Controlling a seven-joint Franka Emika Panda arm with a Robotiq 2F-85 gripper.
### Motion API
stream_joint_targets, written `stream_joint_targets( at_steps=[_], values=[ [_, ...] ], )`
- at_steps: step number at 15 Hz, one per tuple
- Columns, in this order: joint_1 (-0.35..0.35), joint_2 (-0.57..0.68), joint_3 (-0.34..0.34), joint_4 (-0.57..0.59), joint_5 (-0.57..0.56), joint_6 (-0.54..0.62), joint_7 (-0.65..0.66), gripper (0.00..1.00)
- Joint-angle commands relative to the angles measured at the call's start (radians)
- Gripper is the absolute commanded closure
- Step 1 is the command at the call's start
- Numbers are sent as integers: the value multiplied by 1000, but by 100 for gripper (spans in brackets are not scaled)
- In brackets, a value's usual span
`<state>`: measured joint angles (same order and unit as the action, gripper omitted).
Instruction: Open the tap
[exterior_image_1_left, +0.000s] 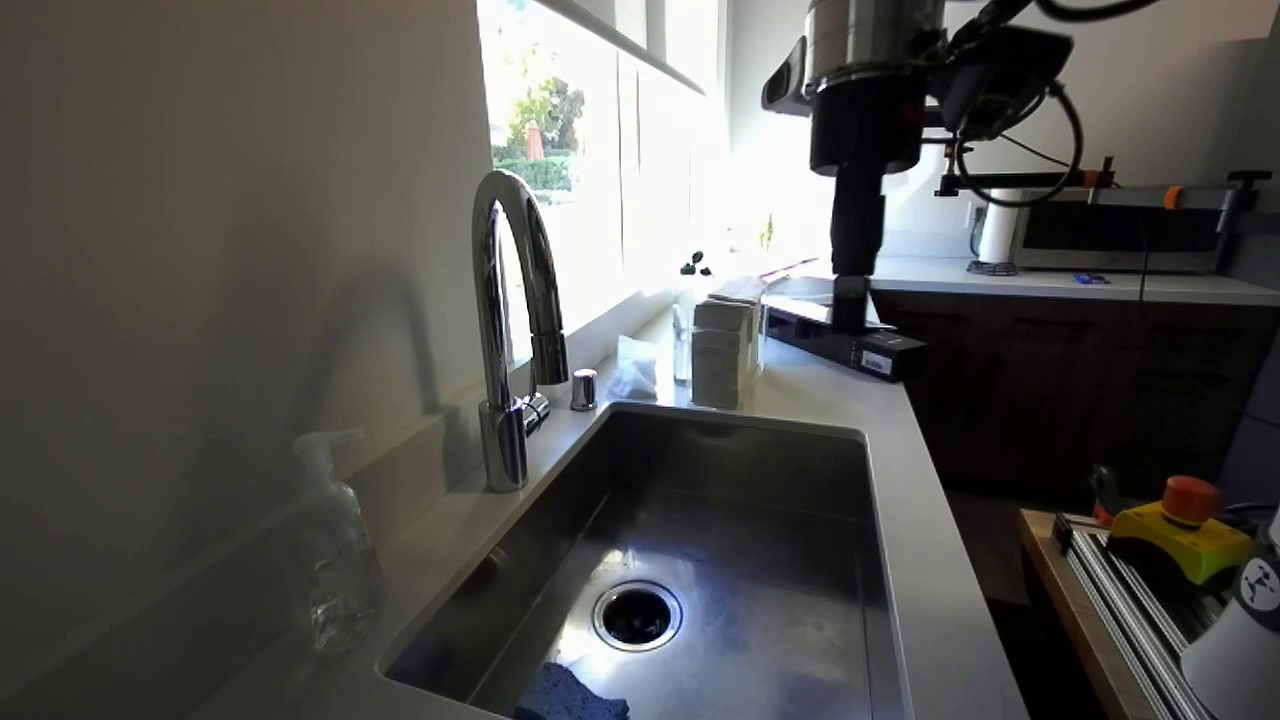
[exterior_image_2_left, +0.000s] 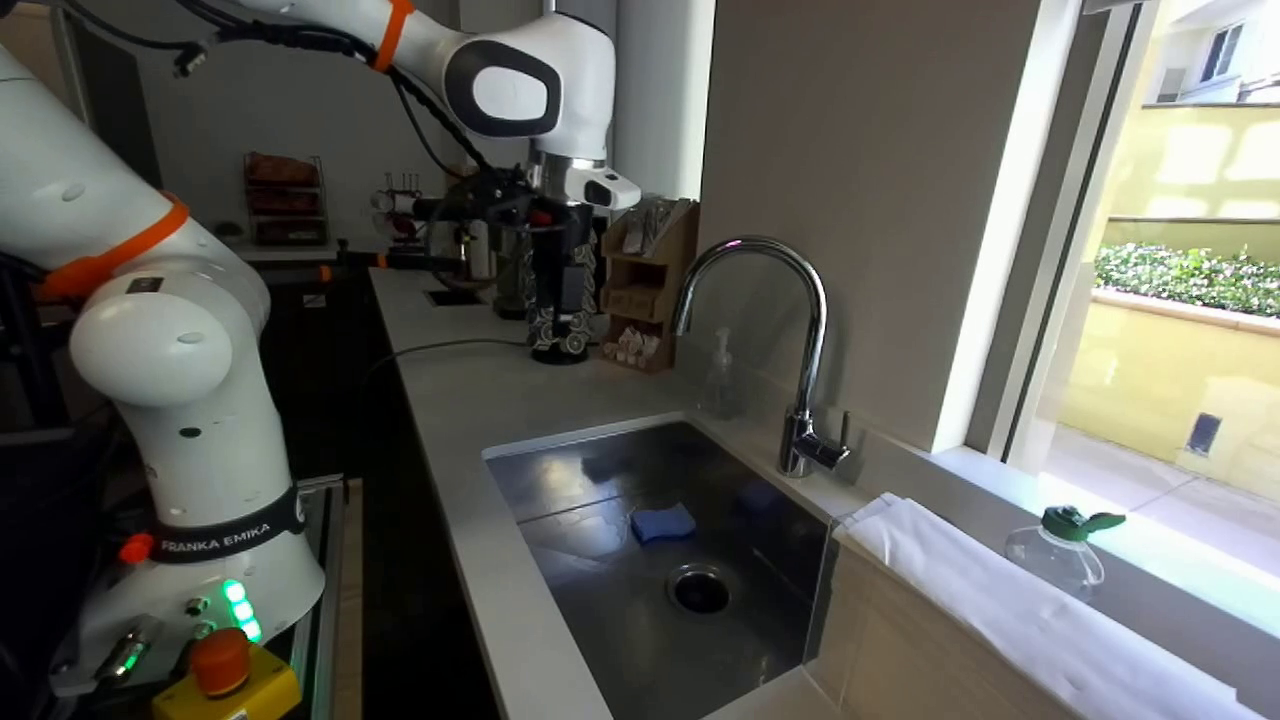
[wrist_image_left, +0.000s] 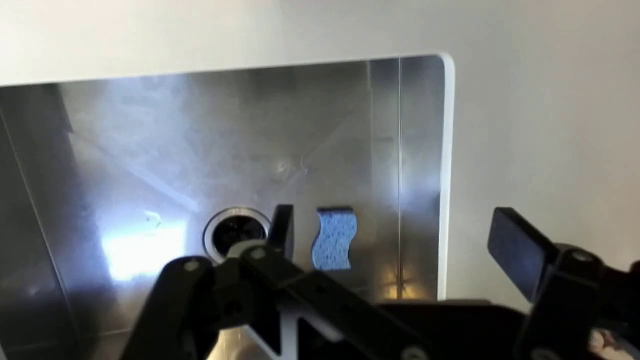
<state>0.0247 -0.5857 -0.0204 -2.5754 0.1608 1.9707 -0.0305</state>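
Observation:
The tap is a tall chrome gooseneck faucet standing upright on the counter beside the sink, in both exterior views (exterior_image_1_left: 506, 450) (exterior_image_2_left: 813, 330). Its small side lever (exterior_image_1_left: 535, 411) sits at the base and also shows in an exterior view (exterior_image_2_left: 828, 452), with its thin handle pointing up. The tap is mostly hidden behind the gripper in the wrist view. My gripper (wrist_image_left: 402, 240) is open and empty, fingers wide apart above the sink edge and counter. In both exterior views the gripper (exterior_image_1_left: 850, 305) (exterior_image_2_left: 570, 300) points down, raised above the counter and well apart from the tap.
The steel sink (wrist_image_left: 447, 150) holds a blue sponge (wrist_image_left: 334, 240) near the drain. A clear soap dispenser (exterior_image_1_left: 340, 560) stands near the tap. Paper towels (exterior_image_1_left: 718, 355), a dark box (exterior_image_1_left: 840, 345), a green-capped bottle (exterior_image_2_left: 1065, 550) and a brown shelf (exterior_image_2_left: 640, 290) stand around. A wall backs the tap.

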Motion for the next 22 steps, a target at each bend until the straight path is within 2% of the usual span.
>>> stream_joint_targets(
  at_steps=[1, 3, 4, 6, 13, 14, 22],
  values=[
    [19, 27, -4, -86, 50, 276, -42, 0],
    [26, 59, -3, -100, 43, 354, -46, 0],
    [17, 42, -4, -75, 23, 289, -28, 0],
    [20, 57, -4, -88, 23, 326, -31, 0],
    [20, 59, -4, -89, 23, 328, -32, 0],
    [18, 89, 7, -90, 11, 359, -26, 0],
    [74, 319, -36, -80, 58, 521, -207, 0]
  ],
)
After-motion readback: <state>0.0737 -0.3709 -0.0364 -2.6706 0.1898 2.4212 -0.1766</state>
